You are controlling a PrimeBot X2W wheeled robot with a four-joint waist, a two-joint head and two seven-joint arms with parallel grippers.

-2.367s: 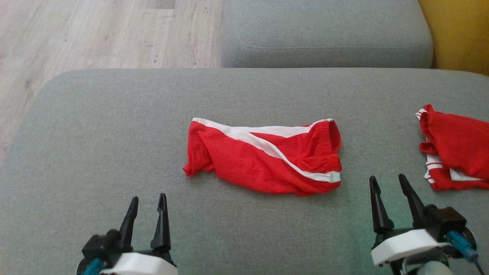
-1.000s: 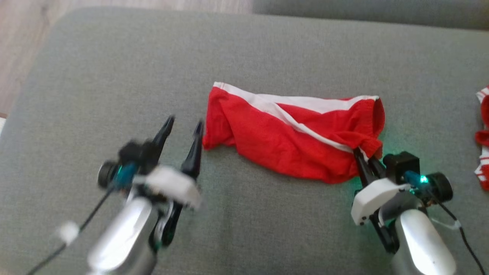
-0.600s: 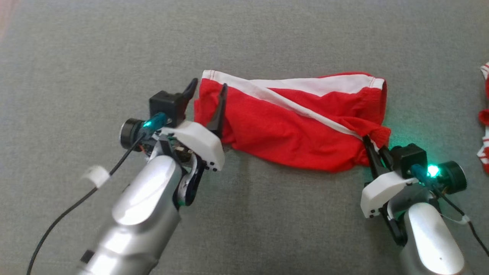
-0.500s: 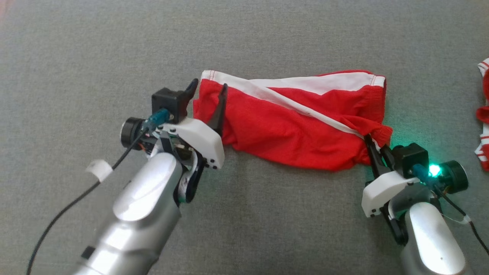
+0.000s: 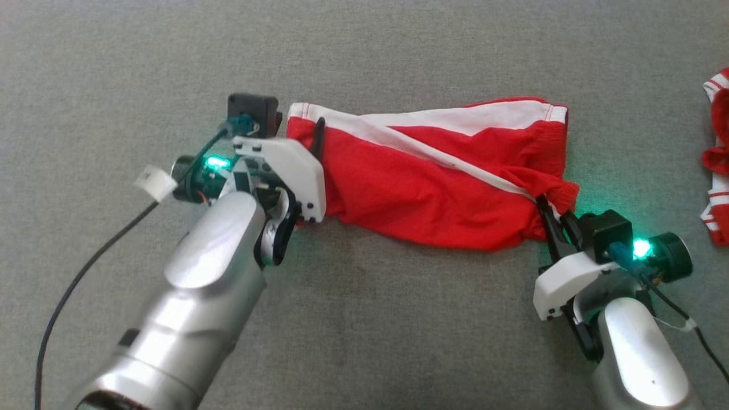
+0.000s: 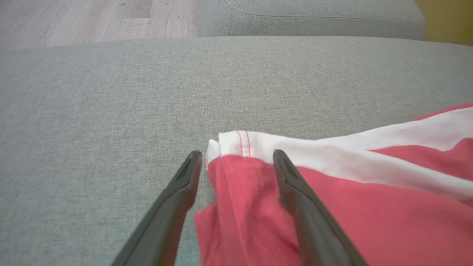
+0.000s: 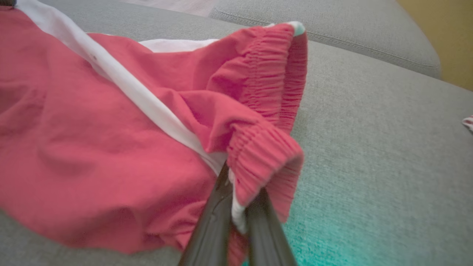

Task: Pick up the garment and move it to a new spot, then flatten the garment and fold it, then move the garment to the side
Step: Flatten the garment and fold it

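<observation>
Garment (image 5: 433, 188) is red with white stripes. The right gripper (image 5: 547, 209) has its fingers pressed together on the elastic waistband corner at the near right end, with cloth bunched around the tips. The left gripper (image 5: 299, 130) is spread wide over the far left corner, one finger over the red cloth and the other just off the hem, over the cushion (image 5: 398, 330). It lies stretched out between the two on the grey cushion, a bit wrinkled. Another red piece (image 5: 719, 165) sits well off to the right.
</observation>
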